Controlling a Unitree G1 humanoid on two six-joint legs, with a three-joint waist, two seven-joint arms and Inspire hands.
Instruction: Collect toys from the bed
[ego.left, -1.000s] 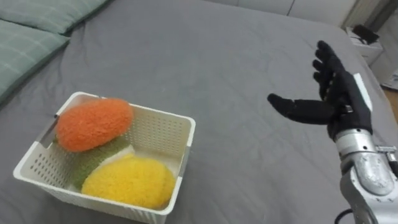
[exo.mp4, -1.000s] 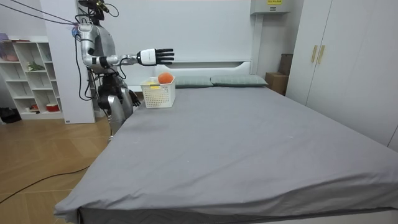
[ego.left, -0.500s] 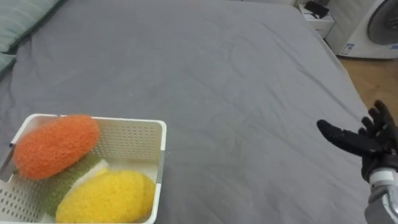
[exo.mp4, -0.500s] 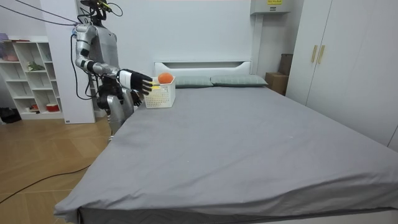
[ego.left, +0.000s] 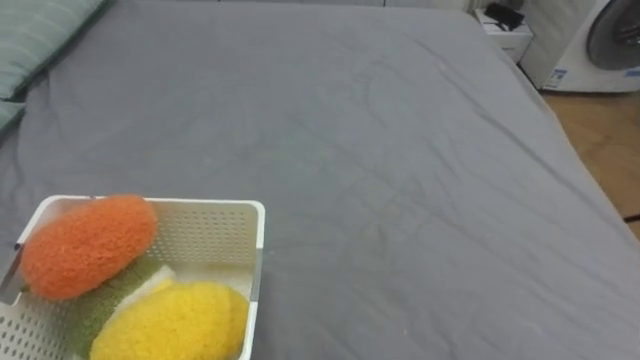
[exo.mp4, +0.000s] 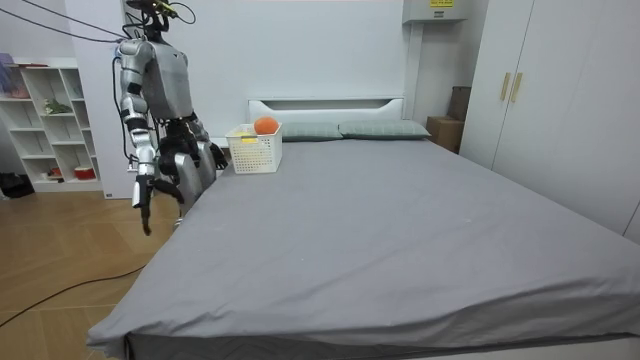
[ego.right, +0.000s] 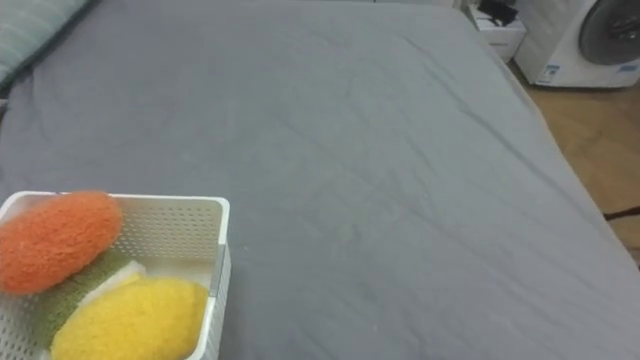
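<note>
Room: grey bed lies wide open ahead, its right edge meeting the wood floor | Toys: orange toy, yellow toy and green toy in the white basket on the bed, lower left | My right hand: hangs beside me, fingers loose, holding nothing | My left hand: low, near the basket.

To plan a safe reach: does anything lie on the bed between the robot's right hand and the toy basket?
Nothing visible does. The right hand hangs at the robot's side; only bare grey sheet borders the basket of toys.
</note>
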